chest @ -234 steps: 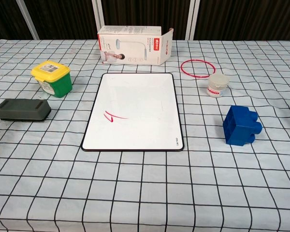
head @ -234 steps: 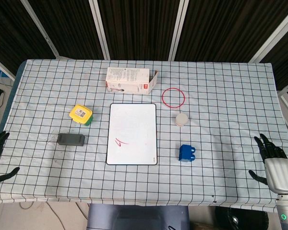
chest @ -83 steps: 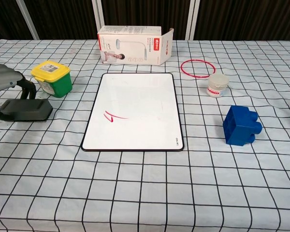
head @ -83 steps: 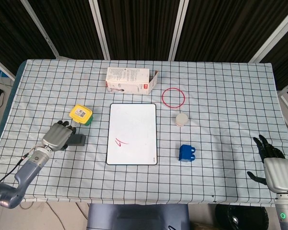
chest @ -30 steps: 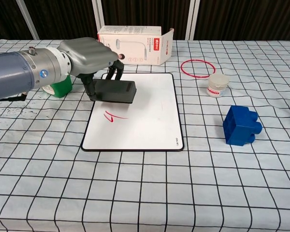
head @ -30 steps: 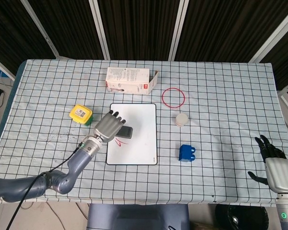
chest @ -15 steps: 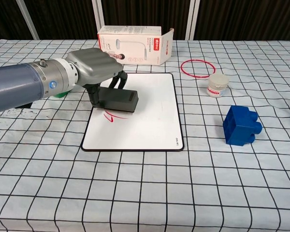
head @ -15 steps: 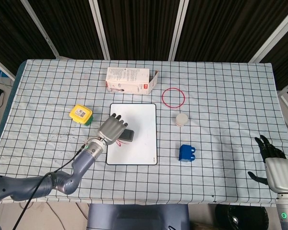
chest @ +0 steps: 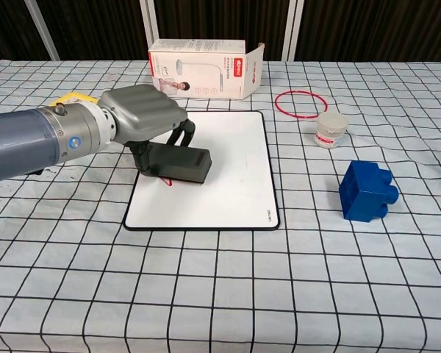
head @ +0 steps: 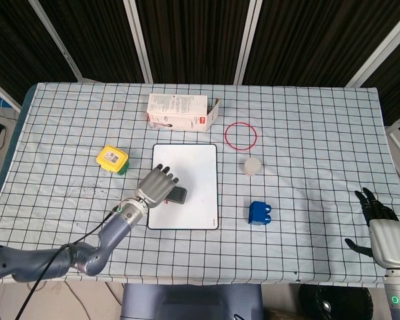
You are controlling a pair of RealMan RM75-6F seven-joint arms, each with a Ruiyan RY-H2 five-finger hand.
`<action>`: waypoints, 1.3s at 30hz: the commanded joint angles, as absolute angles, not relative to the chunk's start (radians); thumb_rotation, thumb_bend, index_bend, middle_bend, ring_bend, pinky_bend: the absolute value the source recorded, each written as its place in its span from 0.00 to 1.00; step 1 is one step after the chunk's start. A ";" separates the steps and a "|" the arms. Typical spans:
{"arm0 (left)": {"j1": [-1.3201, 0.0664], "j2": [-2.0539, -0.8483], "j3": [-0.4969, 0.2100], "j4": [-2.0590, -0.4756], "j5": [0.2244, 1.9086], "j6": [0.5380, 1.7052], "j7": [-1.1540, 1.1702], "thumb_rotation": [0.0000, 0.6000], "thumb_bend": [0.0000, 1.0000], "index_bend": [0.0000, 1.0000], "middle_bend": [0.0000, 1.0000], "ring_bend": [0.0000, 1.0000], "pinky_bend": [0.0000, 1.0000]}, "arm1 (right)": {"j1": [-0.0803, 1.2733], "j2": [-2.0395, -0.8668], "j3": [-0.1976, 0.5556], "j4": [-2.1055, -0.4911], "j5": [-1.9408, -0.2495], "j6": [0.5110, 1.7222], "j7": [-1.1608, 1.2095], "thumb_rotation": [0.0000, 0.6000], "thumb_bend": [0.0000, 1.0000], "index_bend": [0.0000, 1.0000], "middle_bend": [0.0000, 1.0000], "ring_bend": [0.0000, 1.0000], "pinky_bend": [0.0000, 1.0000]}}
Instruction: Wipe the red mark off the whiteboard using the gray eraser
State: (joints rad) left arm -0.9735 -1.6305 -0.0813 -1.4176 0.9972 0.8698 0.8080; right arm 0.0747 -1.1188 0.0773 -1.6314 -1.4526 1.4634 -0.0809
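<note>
1. Our left hand (chest: 143, 110), smooth grey shell, grips the blocky gray eraser (chest: 178, 162) pressed flat on the glossy whiteboard (chest: 228, 173), near its left edge.
2. The eraser hides most of the red mark (chest: 167, 180).
3. Our right hand (head: 383, 233), fingers spread and empty, sits far right of the whiteboard, partly cut off.

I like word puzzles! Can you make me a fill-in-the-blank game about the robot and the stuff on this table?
1. The left hand holds the gray ____.
2. The eraser sits over the white ____.
3. The toy brick right of the whiteboard is colored ____.
4. The red ring lies on the cloth beside the open cardboard ____.

Missing words: eraser, whiteboard, blue, box
</note>
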 commanded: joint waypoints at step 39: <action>-1.030 -1.758 -0.104 -1.283 0.950 0.865 0.841 1.00 0.23 0.39 0.50 0.23 0.30 | 0.075 -1.120 0.077 -1.633 -1.450 1.461 -0.080 1.00 0.07 0.00 0.07 0.19 0.26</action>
State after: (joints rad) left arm -1.0203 -1.7434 -0.0947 -1.3060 0.9588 0.8708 0.8400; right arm 0.0745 -1.1195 0.0769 -1.6332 -1.4500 1.4613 -0.0798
